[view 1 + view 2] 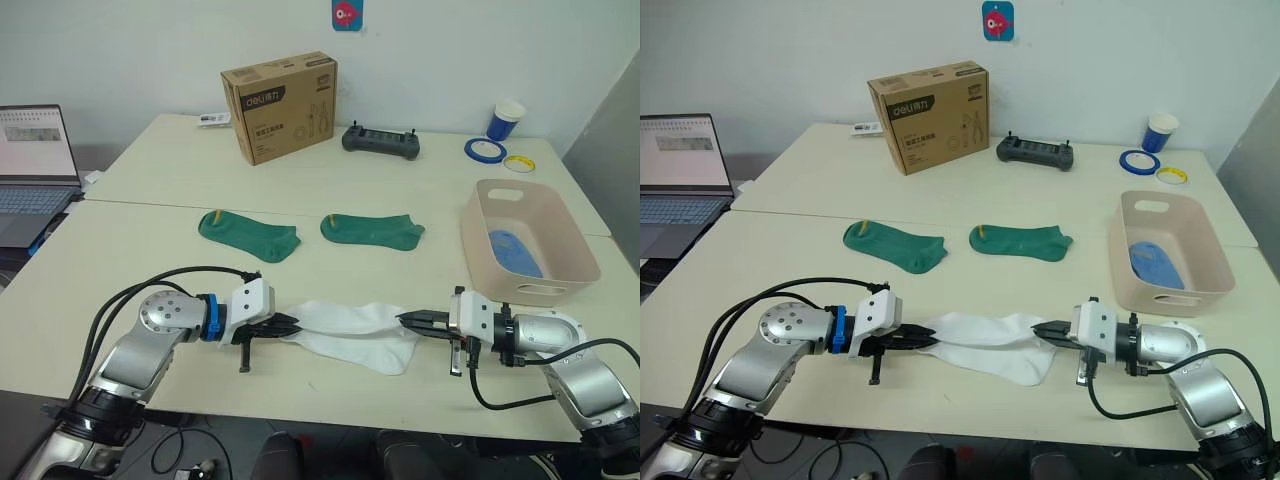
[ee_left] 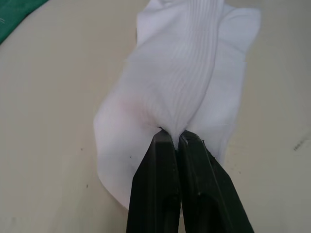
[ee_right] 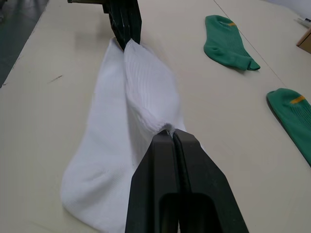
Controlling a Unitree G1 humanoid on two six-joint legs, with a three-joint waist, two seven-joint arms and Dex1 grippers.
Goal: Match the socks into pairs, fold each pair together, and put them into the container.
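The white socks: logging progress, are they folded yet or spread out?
Spread out: the white socks lie stretched between the left end effector and right end effector, each pinching one end.

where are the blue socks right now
In the head views the blue socks lie inside the pink container on the table's right side, beyond the right hand.
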